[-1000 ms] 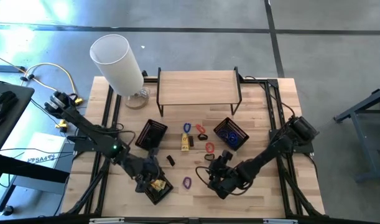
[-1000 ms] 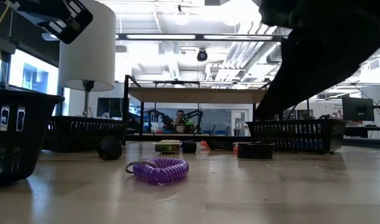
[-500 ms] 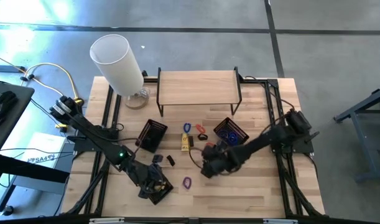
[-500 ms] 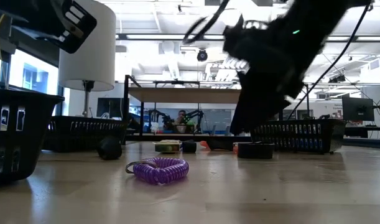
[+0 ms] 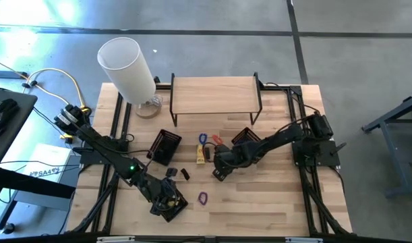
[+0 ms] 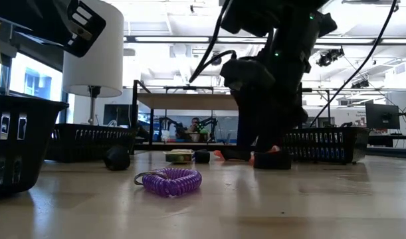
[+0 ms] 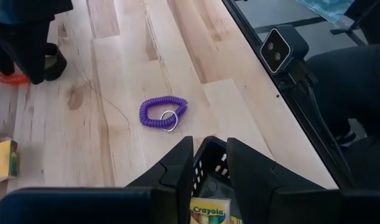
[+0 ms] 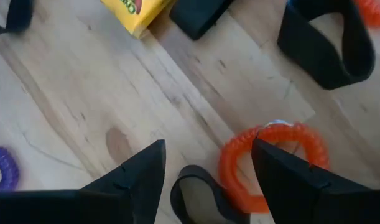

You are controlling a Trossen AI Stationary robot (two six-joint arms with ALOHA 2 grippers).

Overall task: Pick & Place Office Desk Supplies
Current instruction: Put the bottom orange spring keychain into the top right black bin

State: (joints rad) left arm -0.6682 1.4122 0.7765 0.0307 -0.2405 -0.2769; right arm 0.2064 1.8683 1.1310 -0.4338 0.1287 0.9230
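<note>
arms: dark, jointed | green indicator lights | black cables | fingers: dark

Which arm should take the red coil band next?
Right. Its pincer is open and hangs right over the red coil band, one finger above the band itself. The left pincer is over the near-edge black basket, apart from the band.

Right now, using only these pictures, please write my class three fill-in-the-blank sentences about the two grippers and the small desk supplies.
1. The coiled band lying alone on the table near the left gripper is ____ in colour.
2. The yellow packet in the basket under the left gripper bears the word ____.
3. The right gripper, fingers open, hangs over a coiled band coloured ____.

Missing words: purple; Crayola; orange
</note>
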